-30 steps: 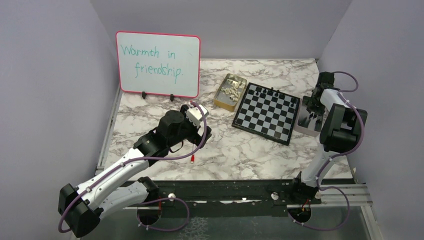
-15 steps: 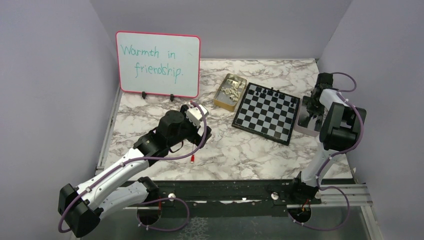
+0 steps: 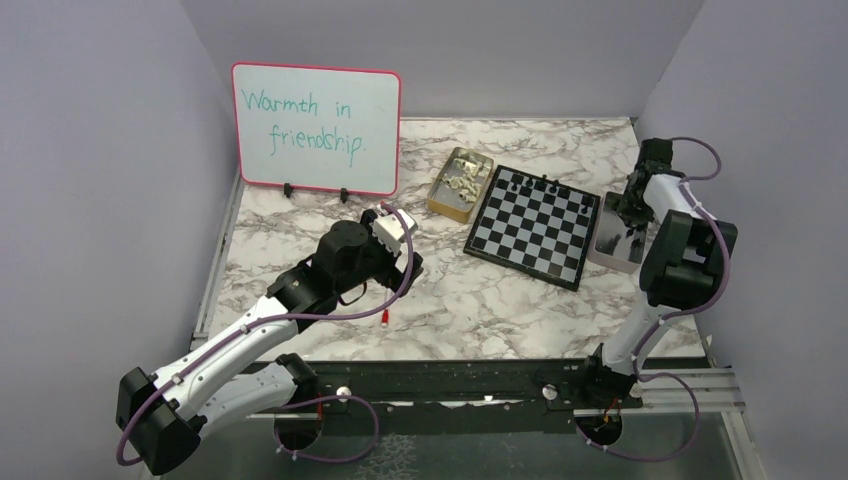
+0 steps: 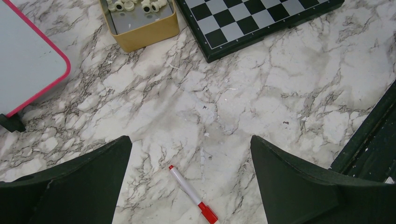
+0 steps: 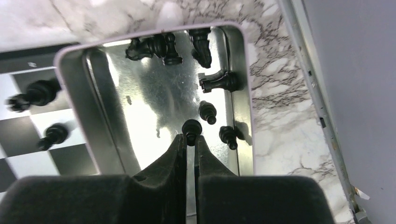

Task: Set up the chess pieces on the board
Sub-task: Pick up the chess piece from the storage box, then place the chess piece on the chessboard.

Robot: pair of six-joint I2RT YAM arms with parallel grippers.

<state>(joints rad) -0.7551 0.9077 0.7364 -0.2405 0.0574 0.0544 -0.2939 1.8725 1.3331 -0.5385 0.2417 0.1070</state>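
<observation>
The chessboard (image 3: pixel 532 225) lies at the back right with a few black pieces (image 3: pixel 530 183) on its far row. A silver tin (image 3: pixel 612 243) beside its right edge holds loose black pieces (image 5: pixel 163 46). My right gripper (image 5: pixel 190 140) hangs over this tin (image 5: pixel 240 107), shut on a black pawn (image 5: pixel 191 127) at its fingertips. Two black pieces (image 5: pixel 35 93) stand on the board (image 5: pixel 28 135) at the left of that view. Cream pieces (image 4: pixel 135 5) lie in a yellow tin (image 4: pixel 144 30). My left gripper (image 4: pixel 189 140) is open and empty above the marble.
A pink-framed whiteboard (image 3: pixel 317 128) stands at the back left. A white marker with a red cap (image 4: pixel 191 193) lies on the marble under my left gripper. The yellow tin (image 3: pixel 458 182) sits by the board's left corner. The black rail runs along the near edge.
My right gripper has closed over the silver tin. The left arm has not moved.
</observation>
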